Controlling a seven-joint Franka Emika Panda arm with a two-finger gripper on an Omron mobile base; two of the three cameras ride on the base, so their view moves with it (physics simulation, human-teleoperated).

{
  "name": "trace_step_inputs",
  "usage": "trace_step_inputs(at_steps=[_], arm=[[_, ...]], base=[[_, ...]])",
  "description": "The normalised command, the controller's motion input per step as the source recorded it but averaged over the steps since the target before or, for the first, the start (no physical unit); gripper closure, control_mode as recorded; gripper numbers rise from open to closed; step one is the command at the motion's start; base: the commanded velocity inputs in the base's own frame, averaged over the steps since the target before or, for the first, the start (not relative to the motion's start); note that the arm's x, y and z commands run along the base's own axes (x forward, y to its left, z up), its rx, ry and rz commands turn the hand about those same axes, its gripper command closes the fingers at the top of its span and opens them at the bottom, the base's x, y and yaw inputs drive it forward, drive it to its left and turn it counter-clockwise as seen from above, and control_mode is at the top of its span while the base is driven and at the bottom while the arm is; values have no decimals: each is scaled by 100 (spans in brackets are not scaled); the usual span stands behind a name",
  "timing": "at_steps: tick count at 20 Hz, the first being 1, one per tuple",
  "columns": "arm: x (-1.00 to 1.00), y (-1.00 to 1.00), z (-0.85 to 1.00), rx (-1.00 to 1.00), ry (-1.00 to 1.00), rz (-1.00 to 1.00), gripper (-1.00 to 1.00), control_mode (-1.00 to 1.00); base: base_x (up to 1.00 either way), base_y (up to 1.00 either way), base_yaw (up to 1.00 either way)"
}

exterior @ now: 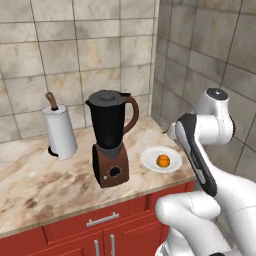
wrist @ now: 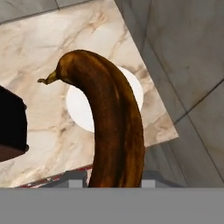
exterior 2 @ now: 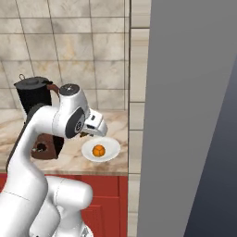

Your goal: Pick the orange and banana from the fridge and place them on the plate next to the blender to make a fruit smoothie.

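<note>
Banana fills the middle of the hand view, rising from between the jaws, which are clamped on its lower part. Its stem end points up and to the left, and it hangs above the plate on the marble counter. It is dark brown and curved, so I judge it is ripe and rather soft: light to carry, but easy to bruise if it is squeezed hard, and its skin may slide a little between smooth fingers. Because it is held near one end, the long free part can swing or tilt, so a grip closer to the middle of the curve would hold it steadier.

In both base views the orange already lies on the white plate, about in its centre. It is round and firm and can roll if something pushes it, since the plate is flat with only a low rim. The plate stands just beside the blender, on its right side in the left base view, near the corner of the counter. In the right base view the gripper is just above the plate's left edge. The blender jug is black with its lid on, so I cannot tell what is inside. A paper towel roll stands to the left of the blender, well apart from the plate.
</note>
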Motion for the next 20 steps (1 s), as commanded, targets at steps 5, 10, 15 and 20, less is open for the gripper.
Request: trace_step_inputs(at_steps=[5, 10, 15, 20], arm=[[51, 0, -67, 1, 3, 0, 100, -100], [61, 0, -38, 3, 3, 0, 100, -100], [49, 0, -29, 5, 4, 0, 100, -100], [34, 0, -35, 6, 6, 0, 100, -100]], base=[[0, 0, 0], [0, 0, 0], [0, 0, 0], [0, 0, 0]])
